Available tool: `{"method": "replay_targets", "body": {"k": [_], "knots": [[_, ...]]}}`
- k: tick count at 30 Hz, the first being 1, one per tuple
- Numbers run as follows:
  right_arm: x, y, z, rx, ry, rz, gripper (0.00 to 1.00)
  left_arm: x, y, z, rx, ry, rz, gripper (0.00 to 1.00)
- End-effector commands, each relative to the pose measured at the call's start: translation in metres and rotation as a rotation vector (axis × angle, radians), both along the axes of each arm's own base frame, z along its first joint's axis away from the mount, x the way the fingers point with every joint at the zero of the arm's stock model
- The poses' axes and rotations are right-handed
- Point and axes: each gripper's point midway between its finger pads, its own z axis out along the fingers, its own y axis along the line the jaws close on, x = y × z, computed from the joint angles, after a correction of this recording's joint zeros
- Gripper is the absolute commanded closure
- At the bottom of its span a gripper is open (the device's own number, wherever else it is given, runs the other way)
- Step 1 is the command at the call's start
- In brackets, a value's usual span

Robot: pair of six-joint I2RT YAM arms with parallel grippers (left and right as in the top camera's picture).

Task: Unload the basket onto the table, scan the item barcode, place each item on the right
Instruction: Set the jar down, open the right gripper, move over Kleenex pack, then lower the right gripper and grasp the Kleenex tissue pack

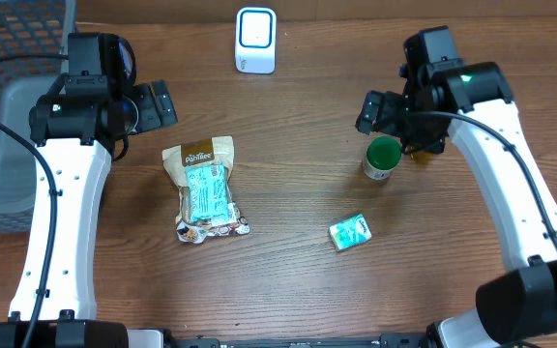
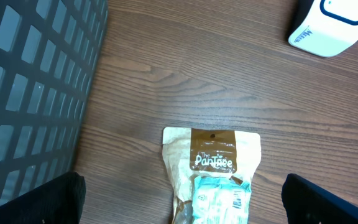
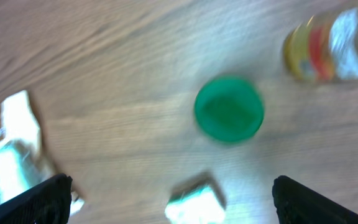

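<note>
Jar point(image 1: 383, 158) stands upright on the worktop point(image 1: 288, 280), just beside my right jaws, released and empty. My left jaws, well left of the jar, gape too. The scanner point(image 1: 255, 40) sits beyond it. An off-centre grab could topple the jar or hide its barcode.

Green-lidded jar point(image 1: 383, 155), tan-brown pouch point(image 1: 204, 188)
</note>
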Motion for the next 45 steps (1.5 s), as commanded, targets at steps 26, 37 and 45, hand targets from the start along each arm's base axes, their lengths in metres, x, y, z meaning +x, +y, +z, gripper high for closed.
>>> {"method": "replay_targets", "body": {"k": [26, 37, 45], "knots": [[-0.147, 0.015, -0.132, -0.349, 0.430, -0.415, 0.64, 0.002, -0.001, 0.003, 0.006, -0.008, -0.019, 0.00], [-0.142, 0.031, -0.171, -0.214, 0.400, -0.591, 0.69, 0.002, -0.001, 0.003, 0.006, -0.008, -0.019, 0.00], [-0.125, 0.042, -0.177, -0.144, 0.341, -0.587, 0.69, 0.002, -0.001, 0.003, 0.006, -0.008, -0.019, 0.00]]}}
